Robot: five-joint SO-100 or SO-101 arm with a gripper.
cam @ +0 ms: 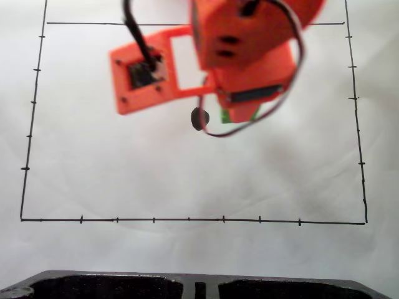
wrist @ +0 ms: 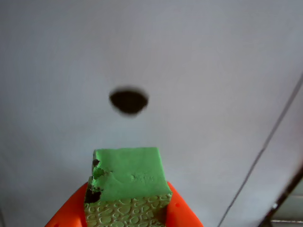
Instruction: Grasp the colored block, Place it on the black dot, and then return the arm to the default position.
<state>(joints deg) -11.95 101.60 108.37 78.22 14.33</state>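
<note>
The end effector (wrist: 128, 215) is clenched on the block (wrist: 129, 182), its orange fingers (wrist: 182, 213) pressing against the cube's left and right sides at the bottom of the wrist view. The block is green, with a smooth top face chipped at its left edge and a crackled pattern on the face nearest the camera. It is held above the white tabletop (wrist: 213, 71), apart from the dot (wrist: 129, 101), which lies ahead of it in the wrist view. In the fixed view a sliver of the block (cam: 240, 114) shows green under the orange arm (cam: 243, 43), just to the right of the dot (cam: 199, 118); whether the two overlap there cannot be told. A thin wire (cam: 249, 124) loops from the arm below the block. The tabletop (cam: 187, 174) bears a thin black border line (cam: 187, 219) with ticks, and a dark frame (cam: 199, 285) runs along the bottom edge of the fixed view.
</note>
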